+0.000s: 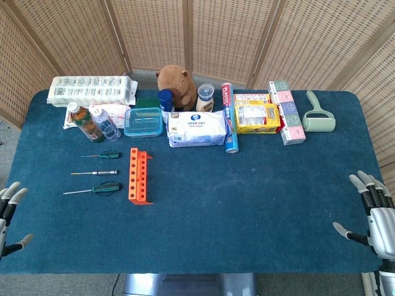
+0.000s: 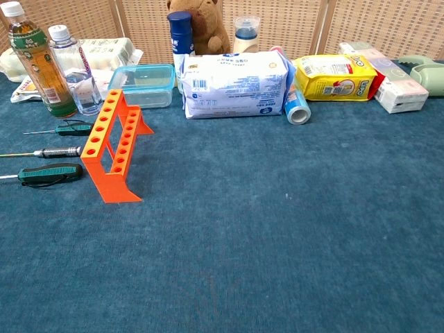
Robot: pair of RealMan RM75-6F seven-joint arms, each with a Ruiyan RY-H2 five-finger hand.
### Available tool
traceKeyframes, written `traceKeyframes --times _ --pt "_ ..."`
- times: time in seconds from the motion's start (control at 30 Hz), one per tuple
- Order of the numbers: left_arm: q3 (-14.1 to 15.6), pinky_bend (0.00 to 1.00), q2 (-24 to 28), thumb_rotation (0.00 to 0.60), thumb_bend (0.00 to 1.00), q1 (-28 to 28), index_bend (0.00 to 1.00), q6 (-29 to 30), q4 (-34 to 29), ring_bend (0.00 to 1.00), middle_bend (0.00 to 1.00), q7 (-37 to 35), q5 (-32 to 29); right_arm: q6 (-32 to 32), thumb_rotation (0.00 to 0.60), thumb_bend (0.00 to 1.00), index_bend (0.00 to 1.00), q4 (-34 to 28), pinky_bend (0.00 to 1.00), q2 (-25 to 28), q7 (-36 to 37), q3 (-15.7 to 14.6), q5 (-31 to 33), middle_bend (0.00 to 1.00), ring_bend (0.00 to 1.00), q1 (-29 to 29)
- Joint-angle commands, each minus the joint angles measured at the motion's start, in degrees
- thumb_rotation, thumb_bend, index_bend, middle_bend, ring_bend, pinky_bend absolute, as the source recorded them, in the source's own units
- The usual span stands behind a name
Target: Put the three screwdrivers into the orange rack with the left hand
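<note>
screwdrivers (image 1: 99, 172) untouched, left hand (image 1: 8, 209) empty

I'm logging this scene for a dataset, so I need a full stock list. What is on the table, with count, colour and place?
screwdrivers: 3, green and dark handles, front left, left of the rack
rack: 1, orange, front left, empty
bottles: 2, one tea, one clear, back left
pack of paper rolls: 1, white, back left
container: 1, clear blue, behind the rack
plush toy: 1, brown, back centre
wipes pack: 1, white and blue, centre back
wrap roll: 1, red and blue, right of the wipes
yellow pack: 1, back right
lint roller: 1, pale green, far back right
left hand: 1, left edge, empty
right hand: 1, right edge, empty
</note>
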Motion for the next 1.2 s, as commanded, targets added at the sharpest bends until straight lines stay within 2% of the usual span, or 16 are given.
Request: traceKeyframes --times 0.03,0.13,0.2,0.23,0.3,0.33,0.43,0.5,0.63,0.77,0.87,1.07,1.2 --pt "0.11 0.00 -0.19 0.600 0.01 -0.09 0.00 -0.36 0.23 0.00 0.00 0.14 0.01 -0.01 0.600 0.02 0.08 -0.13 0.00 0.07 0.07 -0.04 -0.06 0.03 0.00 -0.03" --pt "0.25 0.00 -0.48 0.600 0.01 -0.38 0.00 -0.96 0.47 0.00 0.00 0.36 0.33 0.06 0.600 0.02 0.08 -0.37 0.00 0.16 0.06 -0.22 -0.42 0.03 0.00 -0.13" --pt "0.17 0.07 -0.99 0.600 0.02 -0.68 0.00 -1.37 0.58 0.03 0.02 0.83 0.45 0.14 0.600 0.02 0.08 -0.59 0.00 0.22 0.05 -0.41 -0.94 0.03 0.00 -0.18" --pt "0.12 0.18 -1.21 0.600 0.03 -0.77 0.00 -1.51 0.55 0.12 0.08 1.15 0.43 0.19 0.600 0.02 0.08 -0.68 0.00 0.23 0.06 -0.48 -1.13 0.03 0.00 -0.21" --pt "-0.03 0.46 -1.73 0.600 0.04 -1.05 0.00 -1.89 0.41 0.39 0.30 2.00 0.41 0.30 0.600 0.02 0.07 -0.82 0.00 0.26 0.07 -0.64 -1.59 0.03 0.00 -0.26" --pt "-0.16 0.62 -2.24 0.600 0.04 -1.42 0.00 -2.41 0.22 0.56 0.44 2.63 0.46 0.35 0.600 0.02 0.07 -0.90 0.00 0.29 0.09 -0.78 -2.00 0.03 0.00 -0.27" --pt "-0.95 0.87 -4.11 0.600 0.06 -2.64 0.00 -3.95 -0.13 0.83 0.74 4.09 0.02 0.31 0.600 0.02 0.07 -1.09 0.00 0.34 0.28 -1.15 -3.03 0.03 0.00 -0.20" --pt "-1.96 0.93 -6.31 0.600 0.07 -3.79 0.00 -5.42 0.05 0.91 0.85 6.19 -1.05 0.10 0.600 0.02 0.07 -1.14 0.00 0.42 0.74 -1.52 -3.82 0.03 0.00 -0.10" --pt "-5.78 1.00 -11.81 0.600 0.10 -8.21 0.00 -12.12 -0.17 0.98 0.95 11.31 -7.85 -0.53 0.600 0.02 0.07 -0.61 0.00 0.96 3.17 -2.10 -4.60 0.03 0.00 0.17" --pt "-8.49 1.00 -14.44 0.600 0.13 -11.35 0.06 -17.03 -0.96 1.00 0.97 14.51 -14.78 -0.29 0.600 0.02 0.07 -0.46 0.00 1.60 5.40 -2.05 -4.57 0.03 0.00 0.18" --pt "-11.58 1.00 -17.84 0.600 0.14 -15.48 0.10 -21.97 -0.90 1.00 0.97 20.60 -23.64 -0.04 0.600 0.02 0.07 -0.13 0.00 2.30 7.80 -1.79 -3.88 0.03 0.00 0.12" --pt "-13.33 1.00 -21.63 0.600 0.21 -19.92 0.19 -24.63 -0.95 1.00 0.97 26.91 -32.14 -0.20 0.600 0.02 0.07 0.47 0.00 2.94 10.38 -1.72 -3.41 0.03 0.00 0.19" --pt "-13.82 1.00 -23.95 0.600 0.22 -21.85 0.20 -23.86 -0.38 1.00 0.97 30.47 -35.87 -0.14 0.600 0.02 0.07 0.65 0.00 3.30 11.73 -1.71 -3.44 0.03 0.00 0.21"
